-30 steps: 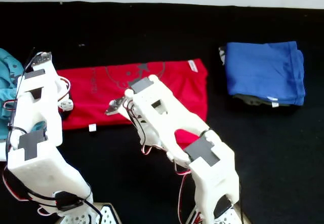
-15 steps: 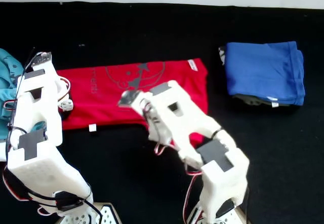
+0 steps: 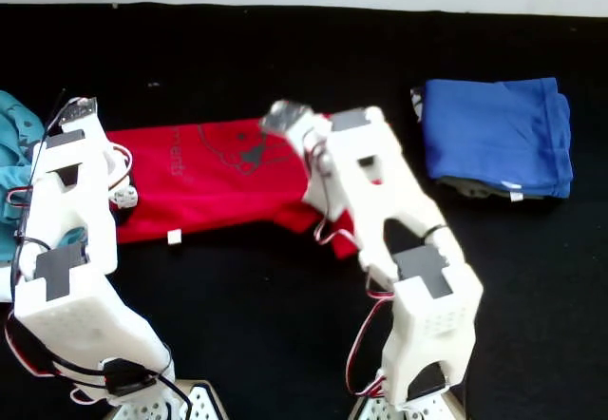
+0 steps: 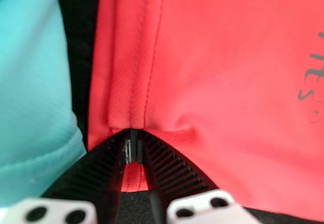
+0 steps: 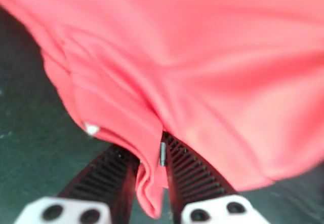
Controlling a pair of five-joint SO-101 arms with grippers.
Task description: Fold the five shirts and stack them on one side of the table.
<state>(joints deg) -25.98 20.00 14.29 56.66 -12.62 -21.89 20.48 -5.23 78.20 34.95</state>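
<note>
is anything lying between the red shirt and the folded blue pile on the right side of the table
Nothing visible does: bare black table lies between the red shirt and the blue pile. The left claw and the right claw are each shut on that shirt.

Four garments can be counted: one red shirt [image 3: 190,178] spread across the middle, one teal shirt [image 3: 11,149] at the far left edge, and on the right one folded blue shirt [image 3: 496,133] lying on one grey garment [image 3: 467,188], of which just an edge peeks out. There are two white arms, the left arm [image 3: 62,220] and the right arm [image 3: 375,182]. There is one black table [image 3: 285,59].
</note>
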